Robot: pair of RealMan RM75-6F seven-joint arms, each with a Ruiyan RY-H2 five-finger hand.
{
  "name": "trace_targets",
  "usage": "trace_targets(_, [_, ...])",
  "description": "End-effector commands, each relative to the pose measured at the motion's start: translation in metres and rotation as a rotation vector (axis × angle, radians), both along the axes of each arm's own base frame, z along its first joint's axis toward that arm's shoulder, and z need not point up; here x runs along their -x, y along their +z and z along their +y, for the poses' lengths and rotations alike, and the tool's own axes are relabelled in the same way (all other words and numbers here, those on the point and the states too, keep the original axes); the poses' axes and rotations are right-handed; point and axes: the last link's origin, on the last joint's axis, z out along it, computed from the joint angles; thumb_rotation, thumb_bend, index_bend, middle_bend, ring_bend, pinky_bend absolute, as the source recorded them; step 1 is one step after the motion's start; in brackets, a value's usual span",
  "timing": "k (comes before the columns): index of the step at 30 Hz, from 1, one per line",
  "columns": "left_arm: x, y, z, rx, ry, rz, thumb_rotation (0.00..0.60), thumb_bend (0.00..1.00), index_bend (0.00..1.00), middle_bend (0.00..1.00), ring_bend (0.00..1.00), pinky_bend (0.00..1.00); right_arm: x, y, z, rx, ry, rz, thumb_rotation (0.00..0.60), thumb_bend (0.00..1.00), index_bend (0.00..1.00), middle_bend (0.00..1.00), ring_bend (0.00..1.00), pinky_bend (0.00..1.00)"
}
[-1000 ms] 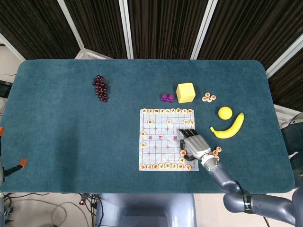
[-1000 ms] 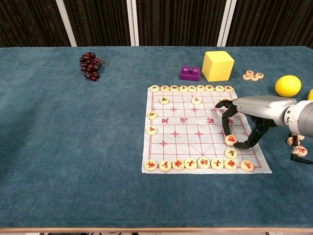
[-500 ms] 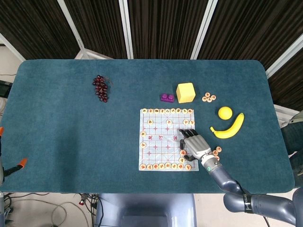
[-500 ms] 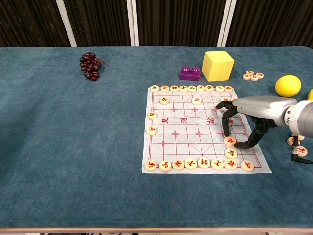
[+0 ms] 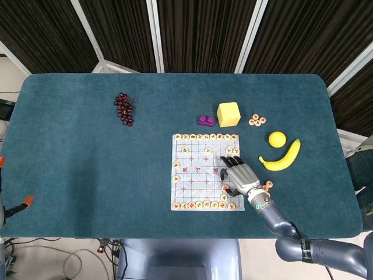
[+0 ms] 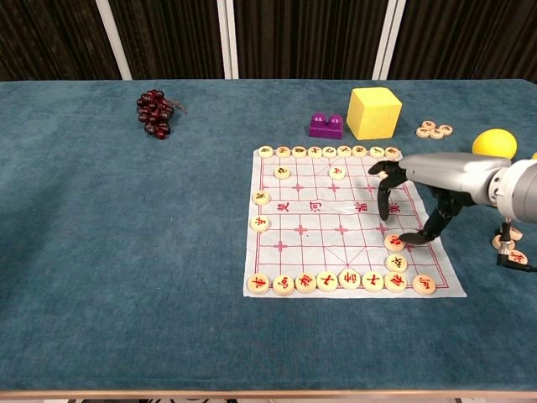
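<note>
Your right hand (image 6: 419, 197) hovers, fingers apart and holding nothing, over the chess board (image 6: 319, 222), thumb tip beside a chess piece (image 6: 394, 243).

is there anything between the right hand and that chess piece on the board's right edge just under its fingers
Nothing visible. The right hand arches over the chess piece with its thumb tip beside it, and only bare board lies between them. Another piece sits just nearer the table's front edge, off that path.

Head view looked steeply down over whole table (image 5: 70, 175); chest view faced forward, lower, nearer. Shared: chessboard (image 5: 198, 175) (image 6: 310, 218).
</note>
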Motion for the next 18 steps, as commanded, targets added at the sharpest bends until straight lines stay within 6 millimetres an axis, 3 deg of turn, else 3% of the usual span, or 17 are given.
trace_targets(1, [0.000,0.001,0.000,-0.003,0.000,-0.001,0.600,0.03,0.04,0.00,0.00,0.04,-0.004,0.011,-0.004,0.026,-0.010,-0.025,0.600,0.37,0.35,0.00,0.00,0.03])
trace_targets(6, [0.000,0.001,0.000,-0.003,0.000,-0.003,0.600,0.03,0.04,0.00,0.00,0.04,-0.012,0.049,-0.009,0.125,-0.007,-0.075,0.600,0.37,0.22,0.00,0.00,0.02])
trace_targets(11, [0.000,0.001,0.000,-0.004,0.000,-0.005,0.600,0.03,0.04,0.00,0.00,0.04,-0.008,0.101,-0.002,0.276,-0.002,-0.099,0.600,0.37,0.14,0.00,0.00,0.02])
trace_targets(14, [0.000,0.001,0.000,-0.005,0.001,-0.004,0.600,0.03,0.04,0.00,0.00,0.04,0.000,0.129,0.013,0.381,0.017,-0.099,0.600,0.37,0.12,0.00,0.00,0.02])
trace_targets(18, [0.001,0.001,0.000,-0.006,0.002,-0.002,0.600,0.03,0.04,0.00,0.00,0.04,0.025,0.157,0.058,0.512,0.036,-0.075,0.600,0.37,0.12,0.00,0.00,0.02])
